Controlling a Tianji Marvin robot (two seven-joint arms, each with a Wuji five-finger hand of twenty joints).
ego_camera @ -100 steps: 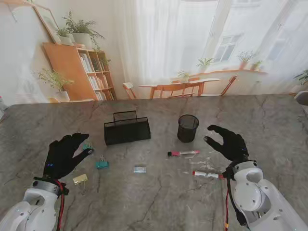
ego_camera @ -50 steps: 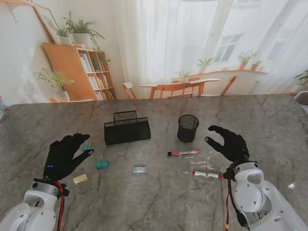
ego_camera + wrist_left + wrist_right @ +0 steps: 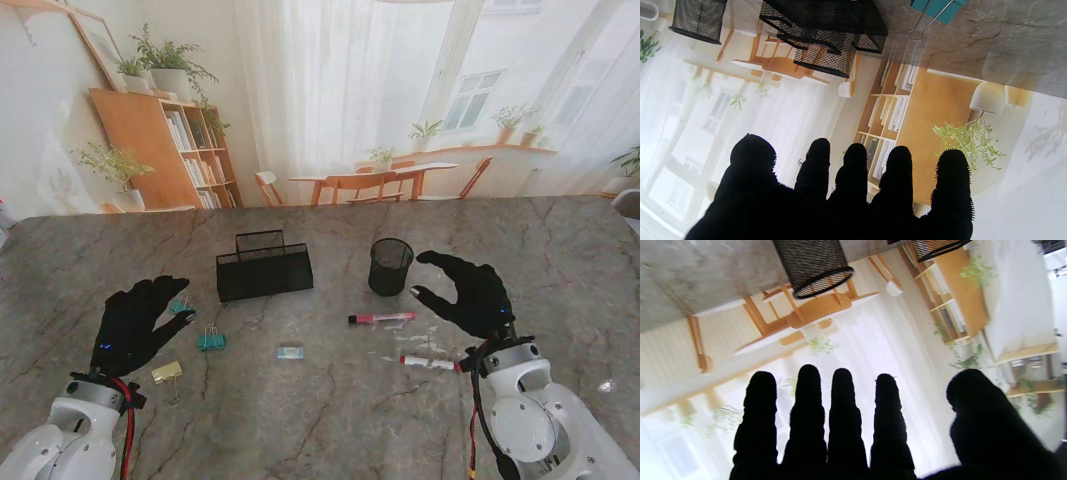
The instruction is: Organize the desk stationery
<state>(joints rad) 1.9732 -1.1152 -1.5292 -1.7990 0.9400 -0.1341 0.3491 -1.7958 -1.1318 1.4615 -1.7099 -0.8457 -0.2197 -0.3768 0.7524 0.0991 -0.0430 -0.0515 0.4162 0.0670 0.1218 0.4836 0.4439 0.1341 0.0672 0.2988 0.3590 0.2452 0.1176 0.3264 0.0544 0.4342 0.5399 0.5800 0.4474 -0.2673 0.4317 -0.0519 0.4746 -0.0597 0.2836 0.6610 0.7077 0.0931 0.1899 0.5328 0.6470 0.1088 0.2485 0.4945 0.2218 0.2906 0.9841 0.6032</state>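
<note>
My right hand (image 3: pixel 468 293) hovers released, fingers spread, beside the mesh pen cup (image 3: pixel 390 266); my left hand (image 3: pixel 135 322) is released near the teal binder clip (image 3: pixel 211 340).

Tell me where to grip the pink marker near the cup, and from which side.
Grip the pink marker at mid-barrel, coming down from above with the right hand, which is open nearby. It lies flat, running left to right, so thumb and fingers would likely close best across the barrel from its near and far sides.

We see the black mesh desk organizer (image 3: pixel 264 267) at the table's (image 3: pixel 330 420) eleven o'clock, the round black mesh pen cup (image 3: pixel 390 266) to its right — a pink marker and a red-capped one (image 3: pixel 381 318) nearer us, at five o'clock of the cup.
</note>
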